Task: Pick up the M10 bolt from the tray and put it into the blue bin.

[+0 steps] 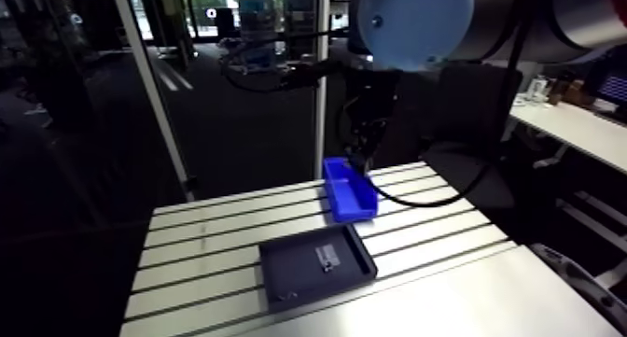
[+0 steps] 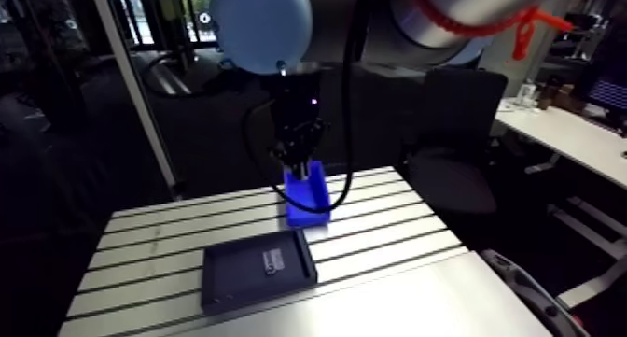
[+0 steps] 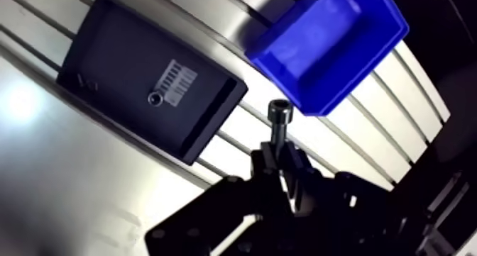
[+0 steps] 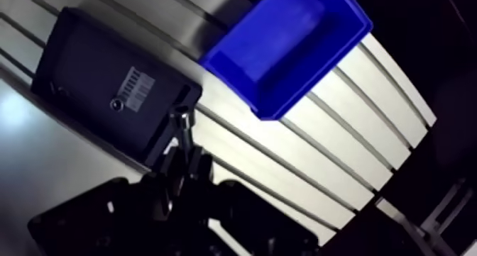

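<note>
Clearly the gripper (image 3: pixel 279 154) pinches the M10 bolt (image 3: pixel 277 120) by its shank, fingers pressed on it, with the head pointing away from the wrist. The bolt hangs above the table (image 3: pixel 341 149), between a corner of the tray (image 3: pixel 113 57) and a corner of the blue bin (image 3: pixel 358 74). Only the wrist view shows the bolt (in the arm view the gripper is too dark), and also a white label (image 3: pixel 175 78) on the tray floor. Open slotted surface lies on both sides of the bin.

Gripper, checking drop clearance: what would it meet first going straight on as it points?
Likely the blue bin: in the arm view the gripper, holding the bolt, hangs over its far end. The wrist view shows the bolt beside the bin's rim, so the table is possible.
</note>
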Action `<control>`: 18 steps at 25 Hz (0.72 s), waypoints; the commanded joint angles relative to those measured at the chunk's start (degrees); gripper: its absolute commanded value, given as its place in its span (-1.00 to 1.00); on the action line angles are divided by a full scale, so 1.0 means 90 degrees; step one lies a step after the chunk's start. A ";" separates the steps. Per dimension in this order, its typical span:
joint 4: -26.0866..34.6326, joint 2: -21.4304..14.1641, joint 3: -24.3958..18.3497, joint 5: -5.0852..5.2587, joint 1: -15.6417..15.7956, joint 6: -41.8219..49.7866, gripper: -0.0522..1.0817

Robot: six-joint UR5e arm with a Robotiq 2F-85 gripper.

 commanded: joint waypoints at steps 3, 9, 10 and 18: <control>0.0861 0.0051 -0.0623 0.0476 -0.0584 -0.3463 0.92; 0.1320 0.0305 -0.1053 0.0467 -0.0594 -0.5241 0.92; 0.1320 0.0374 -0.1121 0.0418 -0.0584 -0.5378 0.92; 0.1291 0.0911 -0.1570 0.0437 -0.0545 -0.6081 0.92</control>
